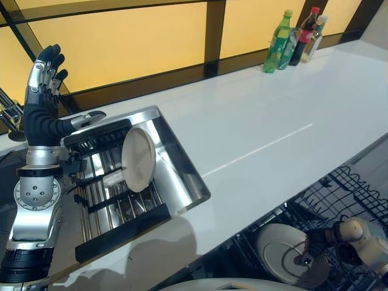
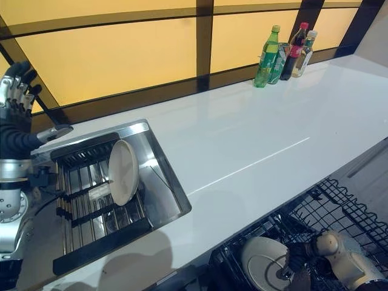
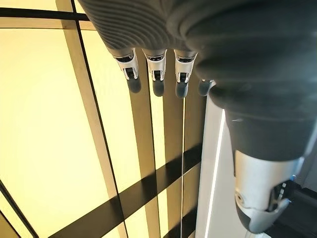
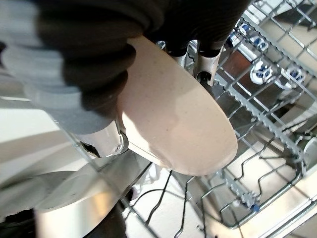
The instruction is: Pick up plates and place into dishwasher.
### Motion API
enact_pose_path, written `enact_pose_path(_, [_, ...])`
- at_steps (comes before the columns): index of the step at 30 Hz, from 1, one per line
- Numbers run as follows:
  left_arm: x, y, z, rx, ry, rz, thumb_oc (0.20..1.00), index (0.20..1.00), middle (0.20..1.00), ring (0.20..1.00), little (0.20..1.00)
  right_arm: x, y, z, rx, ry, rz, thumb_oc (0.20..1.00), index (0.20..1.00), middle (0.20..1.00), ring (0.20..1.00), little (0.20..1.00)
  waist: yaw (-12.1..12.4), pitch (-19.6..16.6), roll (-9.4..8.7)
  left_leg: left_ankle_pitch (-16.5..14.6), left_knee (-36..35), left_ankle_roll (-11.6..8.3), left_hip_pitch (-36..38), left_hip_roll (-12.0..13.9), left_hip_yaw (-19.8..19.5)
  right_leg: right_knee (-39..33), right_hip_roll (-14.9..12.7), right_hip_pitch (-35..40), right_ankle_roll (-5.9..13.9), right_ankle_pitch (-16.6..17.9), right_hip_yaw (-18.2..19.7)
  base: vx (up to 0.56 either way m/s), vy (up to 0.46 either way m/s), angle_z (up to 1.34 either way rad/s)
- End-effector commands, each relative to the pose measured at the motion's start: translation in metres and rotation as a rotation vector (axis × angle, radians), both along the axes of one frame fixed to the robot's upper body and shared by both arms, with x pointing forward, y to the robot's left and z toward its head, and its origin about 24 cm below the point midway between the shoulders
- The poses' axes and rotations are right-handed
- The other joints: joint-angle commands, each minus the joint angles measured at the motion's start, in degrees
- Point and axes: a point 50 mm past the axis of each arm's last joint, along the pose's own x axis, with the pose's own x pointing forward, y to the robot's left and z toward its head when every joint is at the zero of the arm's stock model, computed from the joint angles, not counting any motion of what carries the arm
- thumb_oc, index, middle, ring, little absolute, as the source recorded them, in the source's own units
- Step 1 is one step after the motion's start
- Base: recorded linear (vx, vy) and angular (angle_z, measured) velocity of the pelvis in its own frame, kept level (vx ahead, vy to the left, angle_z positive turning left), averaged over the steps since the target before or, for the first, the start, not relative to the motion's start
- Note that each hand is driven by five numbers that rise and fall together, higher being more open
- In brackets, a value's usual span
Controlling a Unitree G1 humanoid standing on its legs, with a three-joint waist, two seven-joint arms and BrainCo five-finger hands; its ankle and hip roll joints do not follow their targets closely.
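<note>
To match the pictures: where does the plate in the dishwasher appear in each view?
Left eye view: plate at bottom right, in the right hand.
Right eye view: bottom right.
Left wrist view: faces the window.
Right wrist view: centre.
Shared landmark: wire rack.

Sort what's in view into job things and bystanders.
Job: plate pinched in the right hand over the dishwasher rack; second plate upright in the sink rack.
Bystanders: bottles at the counter's far end; raised left hand, open.
</note>
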Motion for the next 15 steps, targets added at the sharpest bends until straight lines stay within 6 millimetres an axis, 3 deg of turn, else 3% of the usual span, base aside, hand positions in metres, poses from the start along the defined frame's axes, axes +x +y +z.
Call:
enact_pose_path(1, [-0.002,-0.011,0.012,0.028,-0.074,-0.031,1.000,1.000,1.000,1.000,1.000,0.013,0.010,-0.007,-0.114,-0.092,0.054,0.200,0.200,0.200,0.200,0.200,0.65,-3.34,-1.29,-0.72,-0.05,-1.08,-1.43,0.64,-4.25,1.46,-2.97,3.84,5.54,-5.59,-1.86,0.00,0.000,0.00])
enact_pose_path(8, [0.000,-0.014,0.013,0.016,-0.078,-0.030,1.000,1.000,1.000,1.000,1.000,-0.006,0.034,-0.042,-0.131,0.036,0.046,0.200,0.200,0.200,0.200,0.200,0.58,-3.02,-0.04,-0.96,-0.03,-0.88,-1.44,0.29,-4.78,1.47,-3.12,3.97,5.76,-5.79,-1.37,0.00,0.013,0.00])
enact_pose_path(15, [0.006,-0.020,0.019,0.019,-0.072,-0.058,1.000,1.000,1.000,1.000,1.000,-0.031,0.036,-0.075,-0.107,0.140,-0.078,0.200,0.200,0.200,0.200,0.200,0.77,-3.42,0.36,-1.44,-0.05,-0.76,-1.15,0.07,-5.25,1.86,-3.25,4.30,5.78,-6.25,-1.89,0.00,-0.001,0.03])
